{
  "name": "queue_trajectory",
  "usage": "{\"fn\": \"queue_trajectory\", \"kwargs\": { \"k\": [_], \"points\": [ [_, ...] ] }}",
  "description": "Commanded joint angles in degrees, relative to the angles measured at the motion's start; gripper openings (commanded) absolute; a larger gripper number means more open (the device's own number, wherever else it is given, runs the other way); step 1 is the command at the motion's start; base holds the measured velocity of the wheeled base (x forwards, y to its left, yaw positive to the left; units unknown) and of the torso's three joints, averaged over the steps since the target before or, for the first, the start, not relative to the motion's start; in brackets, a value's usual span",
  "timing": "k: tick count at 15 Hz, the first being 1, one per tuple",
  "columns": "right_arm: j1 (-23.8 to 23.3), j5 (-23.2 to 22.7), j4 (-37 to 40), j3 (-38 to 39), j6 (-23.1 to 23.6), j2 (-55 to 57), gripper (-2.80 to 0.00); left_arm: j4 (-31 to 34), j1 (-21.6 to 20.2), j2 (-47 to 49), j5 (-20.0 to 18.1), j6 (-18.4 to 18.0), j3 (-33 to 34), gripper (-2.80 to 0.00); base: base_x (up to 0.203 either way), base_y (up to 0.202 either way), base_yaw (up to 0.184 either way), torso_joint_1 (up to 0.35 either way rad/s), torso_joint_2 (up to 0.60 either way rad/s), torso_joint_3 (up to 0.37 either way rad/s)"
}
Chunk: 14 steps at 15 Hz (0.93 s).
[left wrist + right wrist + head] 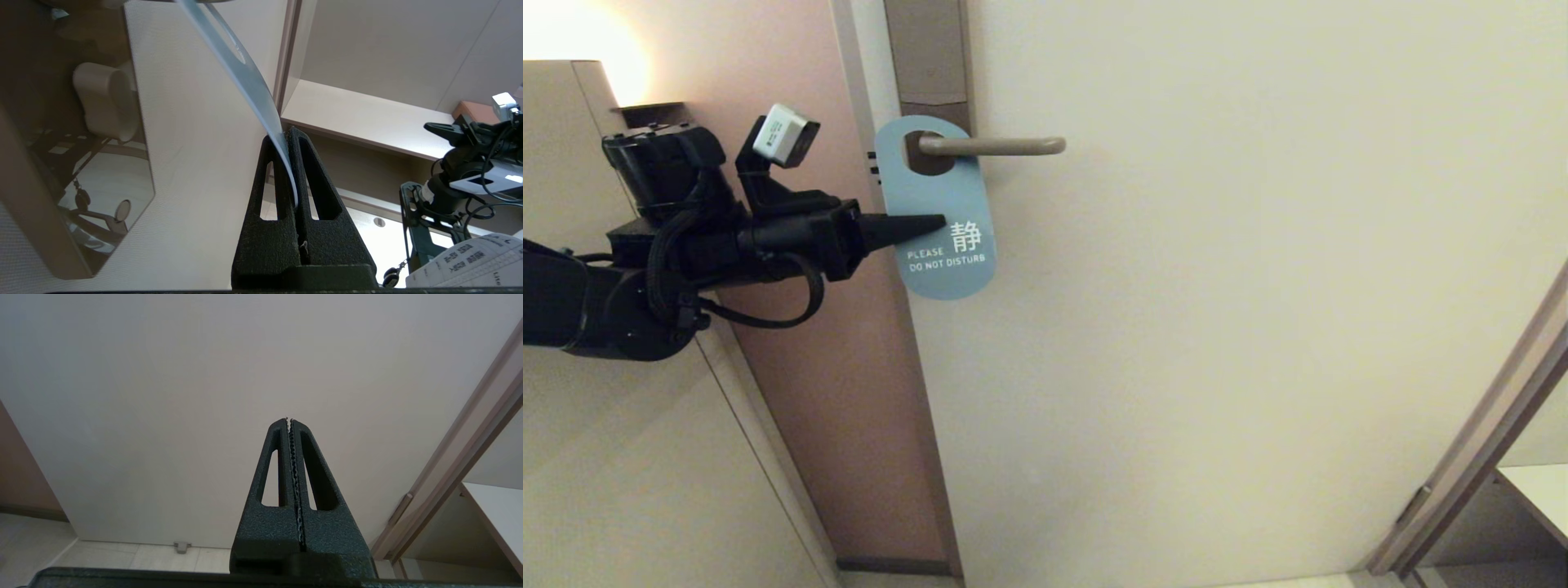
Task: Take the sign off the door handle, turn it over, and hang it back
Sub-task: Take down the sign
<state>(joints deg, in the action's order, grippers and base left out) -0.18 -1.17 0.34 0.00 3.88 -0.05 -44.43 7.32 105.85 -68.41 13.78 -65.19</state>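
Here the pale door [1217, 327] fills most of what I see, with the brownish lock plate [929, 57] at its edge and a lit wall panel [572, 343] to the left. The sign [943, 208] hangs blue face out on the door handle [1001, 146], the lever through its oval hole. The left gripper [935, 222] reaches in from the side, its fingers [310, 183] pinched tight on the sign's left edge, which seems to bow slightly away from the door. The sign's white face is hidden. The right gripper [289, 420] is parked low facing the door, fingers pressed together on nothing.
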Motion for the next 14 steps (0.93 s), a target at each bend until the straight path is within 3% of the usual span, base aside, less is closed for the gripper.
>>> {"fn": "queue_trajectory", "kwargs": {
  "k": [1, 8, 14],
  "points": [
    [0.0, -0.1, 0.0, 0.0, 0.0, 0.0, -2.8, -0.3, 0.2, -1.0, -0.3, 0.1, 0.6, -2.8, 0.0, 0.0, 0.0, 0.0, 0.0, 0.0],
    [0.0, -0.1, 0.0, 0.0, 0.1, 0.0, -2.8, -0.6, -0.1, -3.2, 0.6, -0.1, 5.5, -2.8, 0.0, 0.0, 0.0, 0.0, 0.0, 0.0],
    [0.0, -0.1, 0.0, 0.0, 0.1, 0.0, -2.8, -0.5, -0.4, -3.7, 3.7, -0.2, 5.3, -2.8, 0.0, 0.0, 0.0, 0.0, 0.0, 0.0]
  ]
}}
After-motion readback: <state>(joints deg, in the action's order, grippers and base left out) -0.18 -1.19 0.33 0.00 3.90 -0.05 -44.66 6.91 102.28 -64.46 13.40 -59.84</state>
